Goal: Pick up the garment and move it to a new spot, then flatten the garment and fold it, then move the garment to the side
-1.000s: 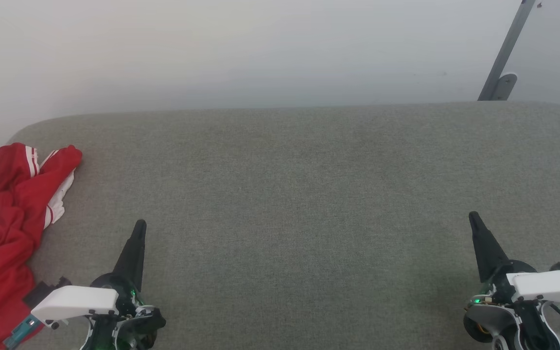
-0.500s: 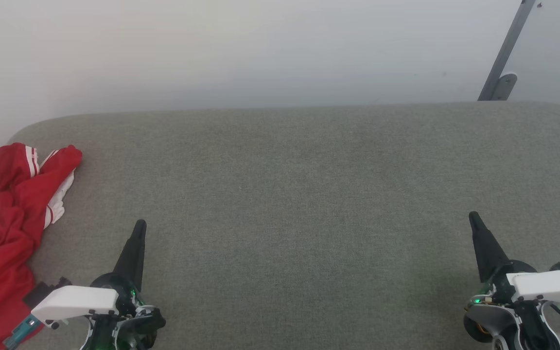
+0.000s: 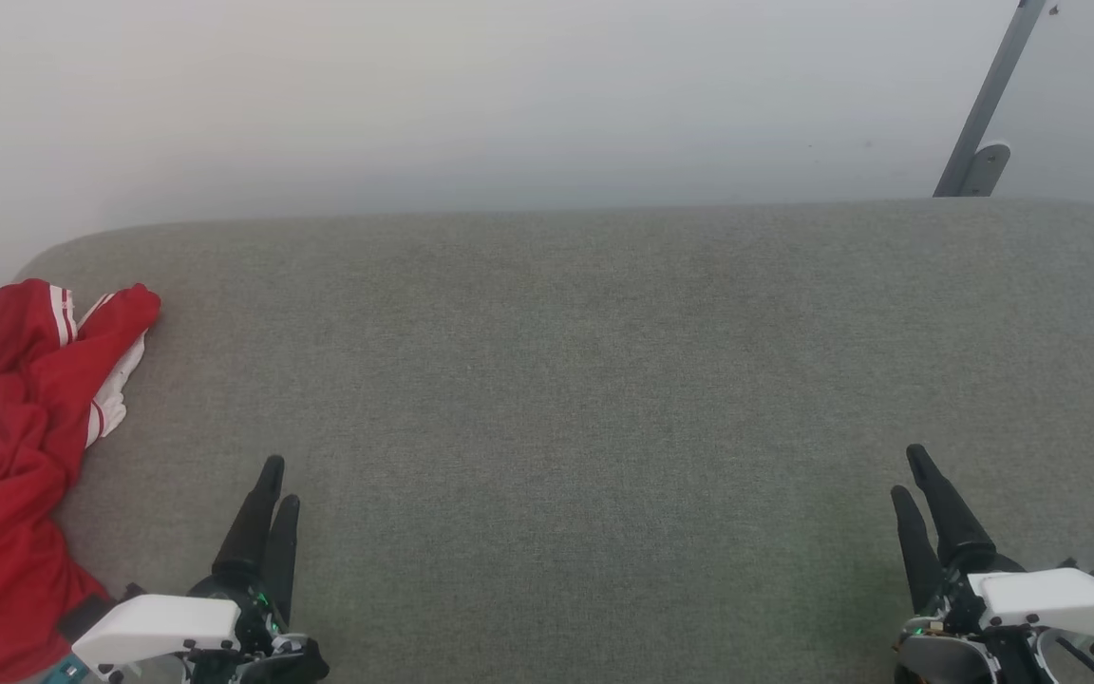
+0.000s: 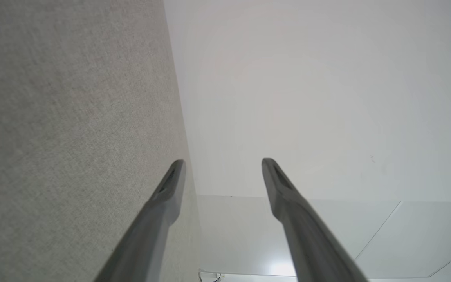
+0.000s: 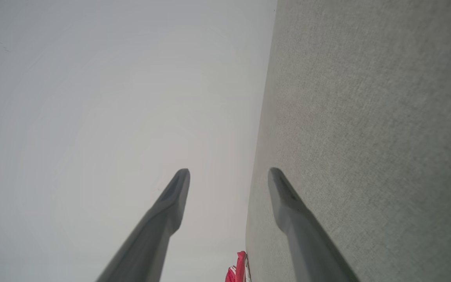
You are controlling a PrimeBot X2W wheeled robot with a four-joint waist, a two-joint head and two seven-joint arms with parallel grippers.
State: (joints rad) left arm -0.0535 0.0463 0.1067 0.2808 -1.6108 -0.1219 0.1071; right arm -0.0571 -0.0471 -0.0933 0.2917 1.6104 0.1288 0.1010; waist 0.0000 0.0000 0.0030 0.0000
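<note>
Head view: garment crumpled at the counter, left edge. Left end effector and right end effector both apart.

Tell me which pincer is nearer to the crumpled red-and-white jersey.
Left. The left pincer sits just to the right of the crumpled red-and-white jersey; the right pincer is at the far side of the grey fabric surface.
</note>
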